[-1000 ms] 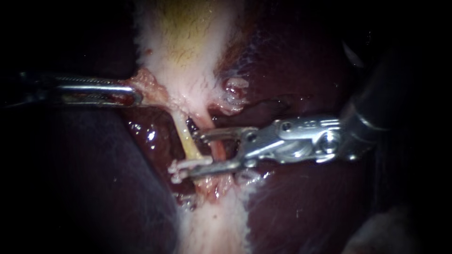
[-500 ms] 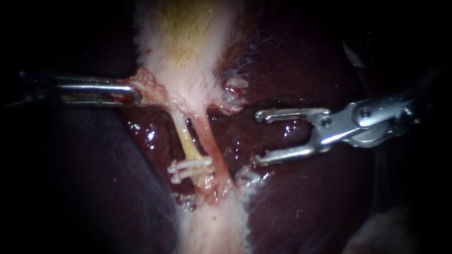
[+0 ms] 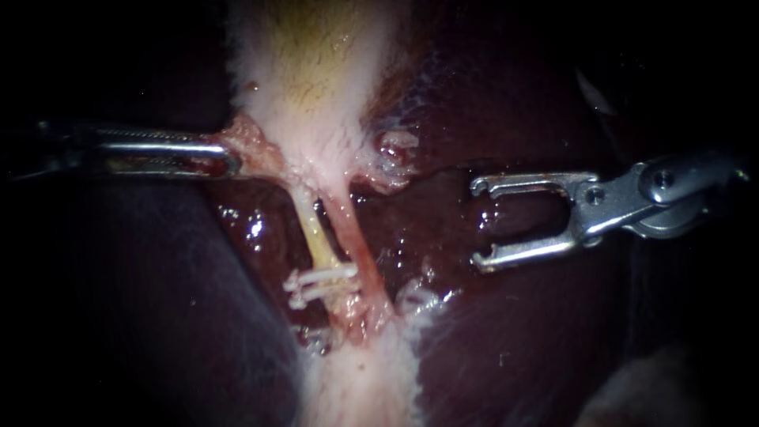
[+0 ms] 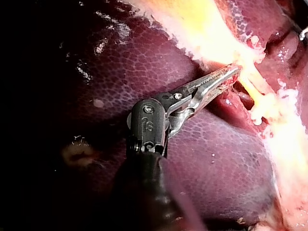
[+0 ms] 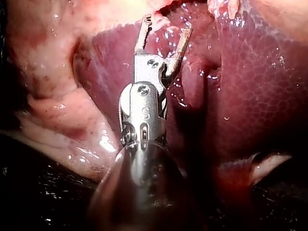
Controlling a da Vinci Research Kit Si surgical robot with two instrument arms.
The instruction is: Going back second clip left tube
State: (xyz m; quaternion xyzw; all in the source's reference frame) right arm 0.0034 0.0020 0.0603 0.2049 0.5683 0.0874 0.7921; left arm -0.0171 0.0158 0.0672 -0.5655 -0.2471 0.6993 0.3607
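RETREAT CLEAR: The right instrument [image 3: 477, 224], jaws agape and empty, hangs over the liver [image 3: 514, 332], well right of the left tube [image 3: 315, 237] — a pale strand running top to bottom, white clips [image 3: 324, 274] crossing its lower end. The left instrument [image 3: 231, 162] — nearer — clamps the gallbladder [image 3: 316, 95].

left instrument [image 3: 229, 160] & right instrument [image 3: 476, 224] shiny metal; liver [image 3: 506, 332] wet-glossy; gallbladder [image 3: 316, 63] matt, fuzzy; clips [image 3: 320, 283] plastic.

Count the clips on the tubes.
2. Both sit low on the left tube: the upper clip just above the lower clip. Others may be hidden.
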